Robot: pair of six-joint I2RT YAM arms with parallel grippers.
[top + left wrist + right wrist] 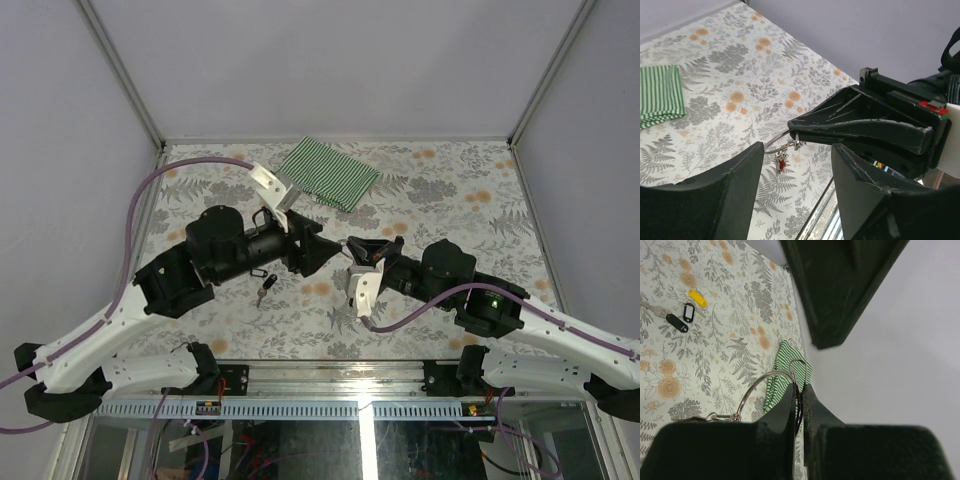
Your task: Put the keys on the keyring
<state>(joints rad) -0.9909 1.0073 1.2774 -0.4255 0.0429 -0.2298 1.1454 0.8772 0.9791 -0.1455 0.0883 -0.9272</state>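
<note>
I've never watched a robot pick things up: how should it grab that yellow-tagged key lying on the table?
Probably by the yellow tag, from straight above, closing across its narrow width. It lies flat and oblong on the table, and the black tags crowd only one side.

The left arm [100,330] and right arm [575,335] match: white links nearest the aluminium rail [330,372], bulky black joints [225,245] farther from it, a purple cable [130,215] along each, white wrist brackets [270,183]. A small red part shows on the right gripper.
</note>
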